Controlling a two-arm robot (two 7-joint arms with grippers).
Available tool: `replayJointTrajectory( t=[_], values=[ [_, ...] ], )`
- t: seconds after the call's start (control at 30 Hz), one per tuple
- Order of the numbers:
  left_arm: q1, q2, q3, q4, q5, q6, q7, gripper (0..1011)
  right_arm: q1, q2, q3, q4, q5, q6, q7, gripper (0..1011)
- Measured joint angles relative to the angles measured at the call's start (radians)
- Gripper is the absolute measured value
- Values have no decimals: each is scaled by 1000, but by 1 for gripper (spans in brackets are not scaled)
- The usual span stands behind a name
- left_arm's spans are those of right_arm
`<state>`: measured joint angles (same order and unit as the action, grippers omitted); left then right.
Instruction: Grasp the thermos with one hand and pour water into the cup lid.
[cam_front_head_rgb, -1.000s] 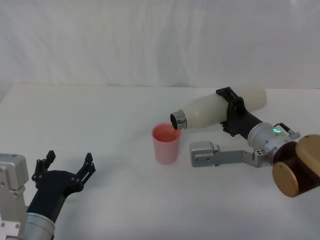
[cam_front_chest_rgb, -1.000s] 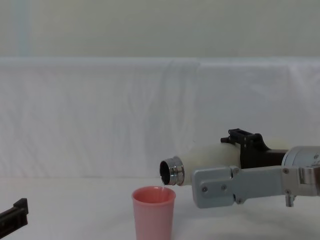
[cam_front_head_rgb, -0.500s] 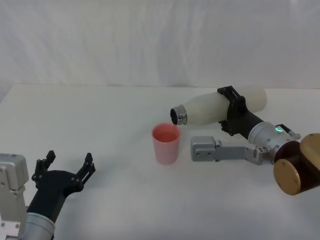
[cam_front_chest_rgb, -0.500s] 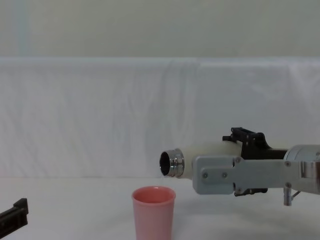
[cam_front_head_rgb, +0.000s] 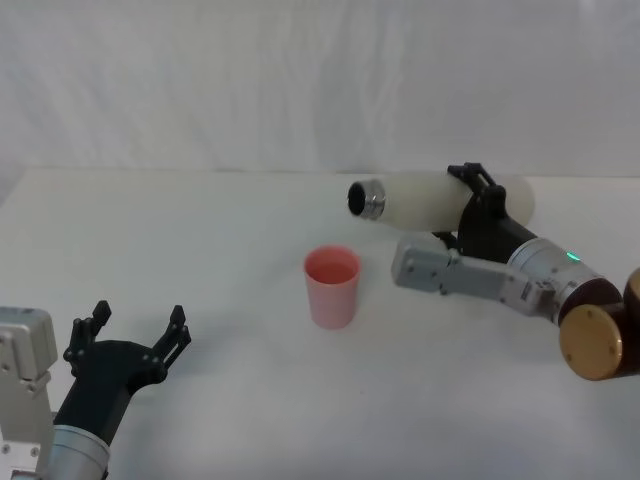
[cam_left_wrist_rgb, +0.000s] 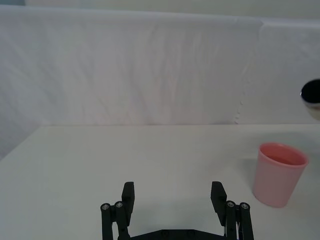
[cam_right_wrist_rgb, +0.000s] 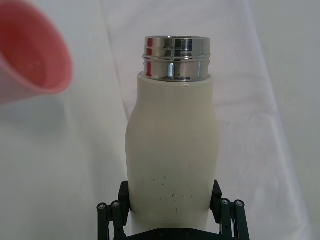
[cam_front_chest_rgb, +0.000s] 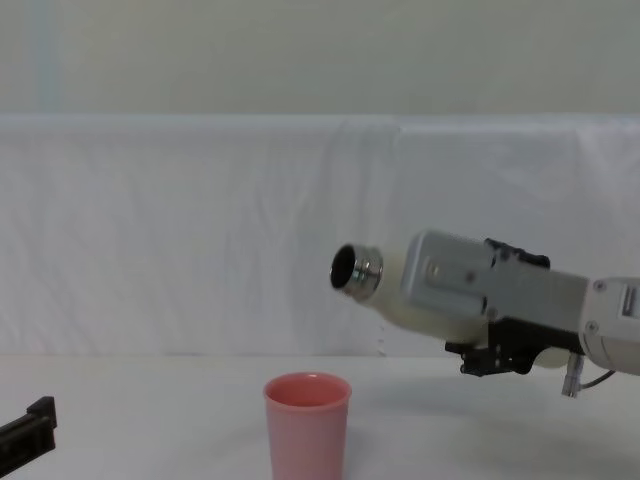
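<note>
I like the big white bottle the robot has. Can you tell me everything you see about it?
The thermos is a tall cream-white bottle with rounded shoulders and a shiny, ridged steel neck, open with no cap. Tiny dark specks mark its body. The right end effector clamps its lower body and holds it in the air, nearly sideways, mouth tipped slightly up, above and a little beyond the pink cup lid, not touching it.

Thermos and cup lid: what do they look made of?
The thermos has a matte cream body, likely painted or coated, with faint dark specks; its threaded neck mirrors its surroundings, suggesting polished steel. The cup lid is smooth, evenly salmon-pink with a plain rim, probably plastic.
</note>
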<state>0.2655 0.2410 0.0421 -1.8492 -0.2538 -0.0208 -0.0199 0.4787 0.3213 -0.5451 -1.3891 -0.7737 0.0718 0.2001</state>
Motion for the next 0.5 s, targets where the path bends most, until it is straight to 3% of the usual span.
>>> replayJointTrajectory(
  t=[0.03,0.5],
  values=[
    [0,0,0,0,0,0,0,1001,0,0,0,0,0,0,0,951],
    [0,0,0,0,0,0,0,1001,-67,-74,140,-14,257,-24,1,951]
  ],
)
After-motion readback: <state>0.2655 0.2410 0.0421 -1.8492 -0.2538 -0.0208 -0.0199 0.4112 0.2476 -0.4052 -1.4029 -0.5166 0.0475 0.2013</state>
